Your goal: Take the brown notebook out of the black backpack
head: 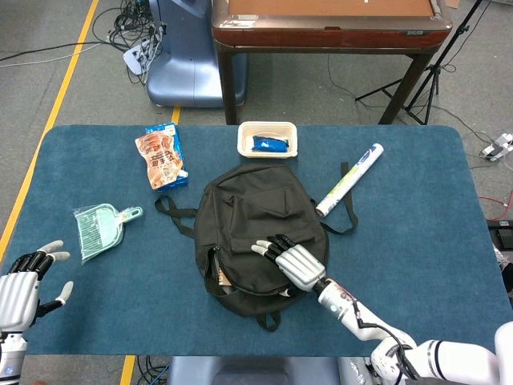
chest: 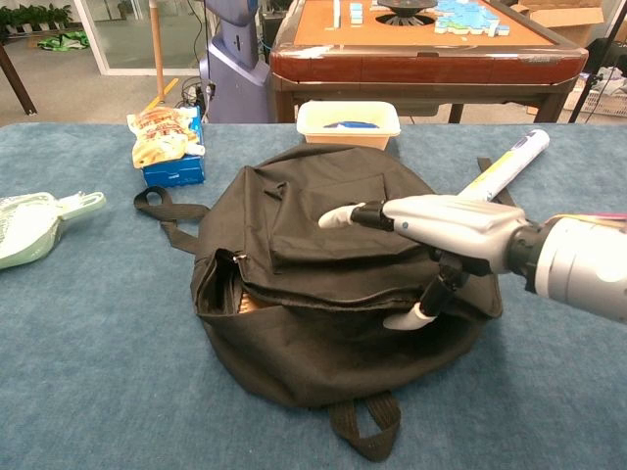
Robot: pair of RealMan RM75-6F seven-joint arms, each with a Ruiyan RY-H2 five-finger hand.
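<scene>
Right hand (head: pixel 292 263) spread flat, palm down, over top panel of black backpack (head: pixel 248 224); nothing held. In chest view same hand (chest: pixel 436 235) hovers over or rests on upper flap, fingers apart, thumb hanging toward zip seam; actual contact w/ fabric can't be confirmed. Left hand (head: pixel 22 285) also spread and empty, well apart at near left corner of table (head: pixel 417 208).

Brown notebook (chest: pixel 245 302) only just visible: thin tan edge inside zip mouth on bag's left side, near end. Rest hidden in bag. Mouth partly open, gaping in chest view.

Step in hand, as judged: pinning or lifting flap to widen mouth before reaching in. To do well: press on flap close to zip seam, not mid-panel, so bag stays put w/o squashing mouth shut. Better still, hook fingertips under upper lip and lift. Left hand free, so likely best suited for reach-in; approach low along table, pinch notebook's exposed edge, draw out sideways, parallel to zip. Soft fabric likely to drag and snag corners; slow pull advised.

Outward from bag: green dustpan (head: pixel 100 231) to left, snack pouch (head: pixel 162 156) at back left, white tray (head: pixel 268 138) beyond bag, white tube (head: pixel 349 178) to right, touching or just beside strap.
</scene>
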